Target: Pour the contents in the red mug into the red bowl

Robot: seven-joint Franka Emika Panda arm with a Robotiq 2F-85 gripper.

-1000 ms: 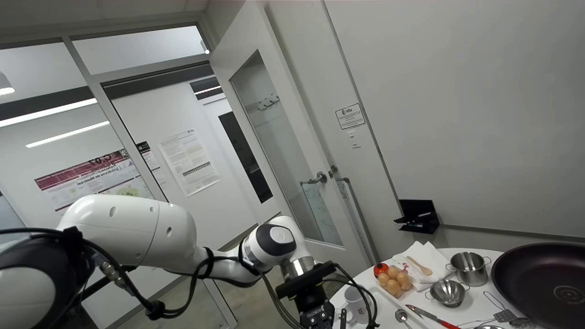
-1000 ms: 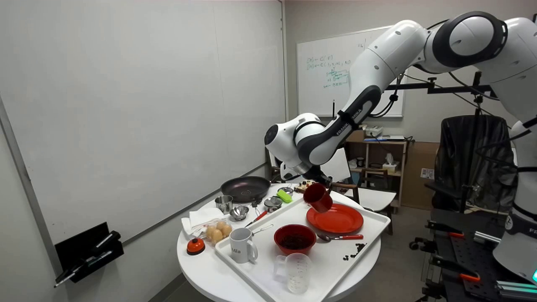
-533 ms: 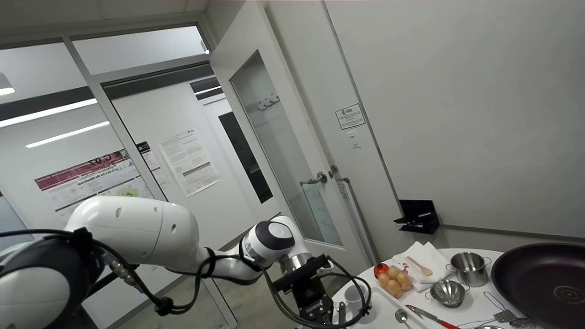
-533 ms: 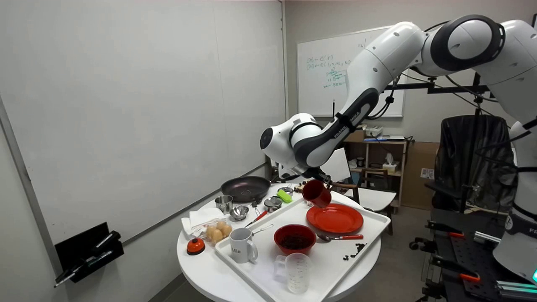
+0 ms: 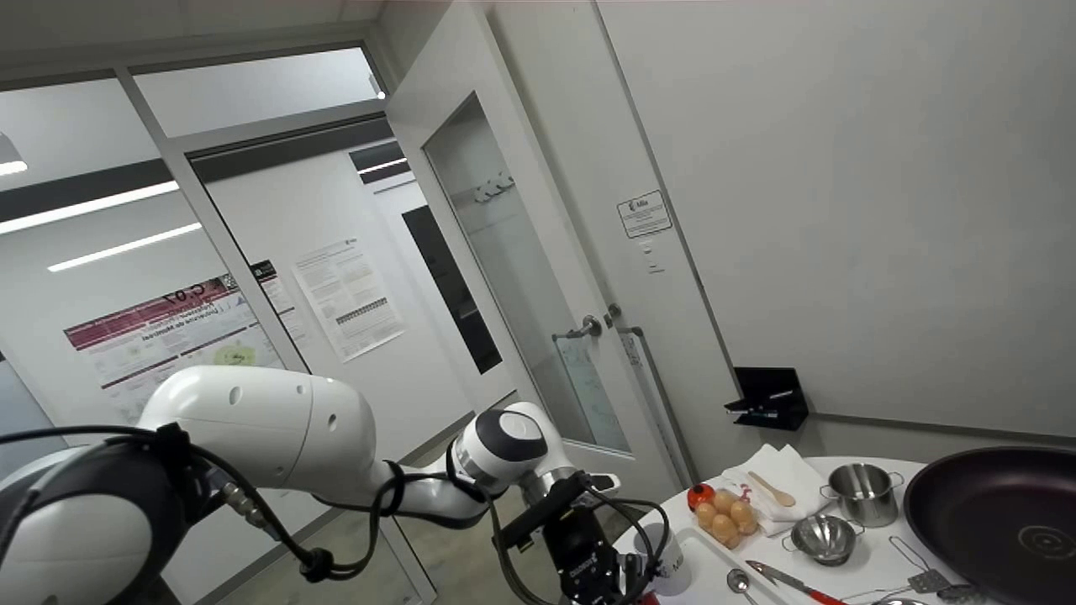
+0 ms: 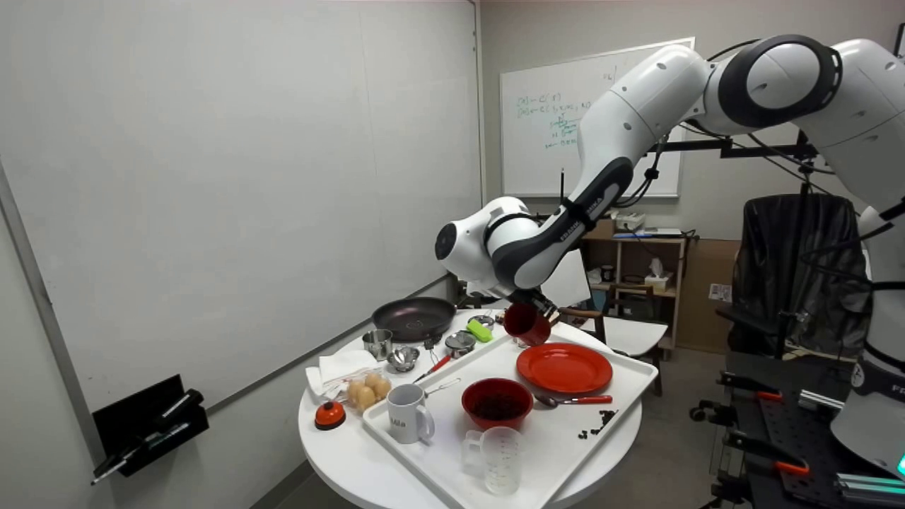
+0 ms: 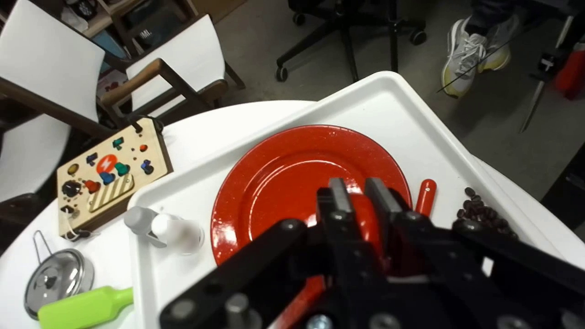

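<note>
Wrist view, nearest first: the black gripper (image 7: 360, 197) has its jaws pinching a red part of the red mug (image 6: 527, 325); which part is hard to tell. Behind it lies a red plate (image 7: 283, 183) on a white tray (image 7: 388, 107), with a red spoon handle (image 7: 426, 196) and a cluster of dark beans (image 7: 484, 214) to its right. A wooden box (image 7: 109, 180) with coloured knobs is at the left of this view. Beyond the round white table (image 7: 215, 132) are white chairs (image 7: 192, 59) and a pair of grey and yellow shoes (image 7: 466, 59).

In an exterior view, a clear measuring jug (image 6: 502, 459) stands closest, on the tray, with a grey mug (image 6: 405, 417) to its left. Just behind the jug sits the red bowl (image 6: 498, 387), also on the tray, with dark contents (image 6: 495, 408) inside. Farther back, the white arm (image 6: 601, 141) extends from the right; the red mug hangs tilted in the gripper, its mouth turned partly toward the viewer, near the far edge of the plate and well apart from the bowl. On the table's left side are brown eggs (image 6: 368, 392), and past them a small steel pot (image 6: 377, 346) and a black frying pan (image 6: 413, 318). A whiteboard (image 6: 541, 159) with green writing hangs on the rear wall (image 6: 580, 28).
</note>
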